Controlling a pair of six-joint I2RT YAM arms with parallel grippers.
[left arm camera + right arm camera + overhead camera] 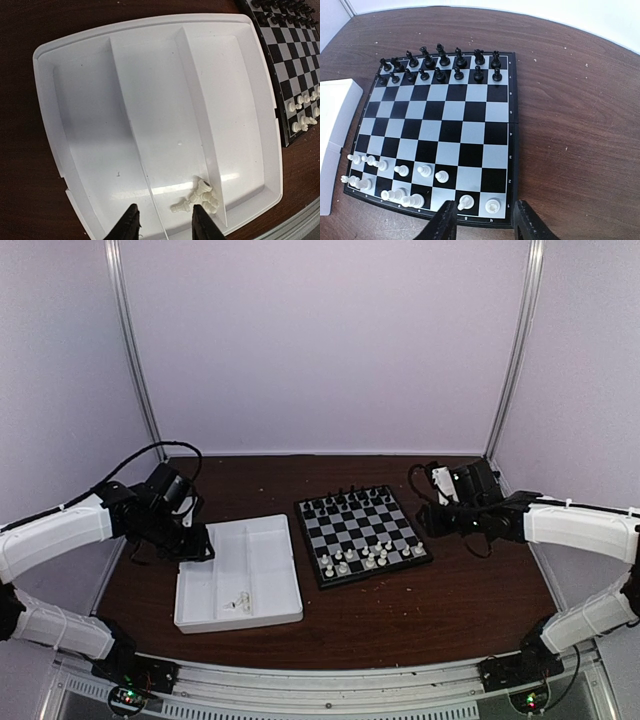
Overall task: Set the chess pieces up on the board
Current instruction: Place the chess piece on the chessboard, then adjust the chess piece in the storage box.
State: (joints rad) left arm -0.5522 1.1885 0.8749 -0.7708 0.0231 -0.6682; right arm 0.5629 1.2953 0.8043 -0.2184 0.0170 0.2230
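White chess pieces partly set out on the board, a few lying in the tray.

The board [362, 533] is small and square, chequered black and pale grey inside a black rim. It lies flat and slightly askew on the dark worktop [450, 610]. In the right wrist view the white chess pieces [424, 170] fill parts of its two rows at 6 o'clock. A line of small ones runs from the 9 o'clock side to about mid-row, others bunch toward 7 o'clock, and two stand upright toward 5 o'clock. At 9 o'clock of the board, loose white pieces [200, 197] lie on their sides in a small heap in the middle compartment of the white tray [75, 100].
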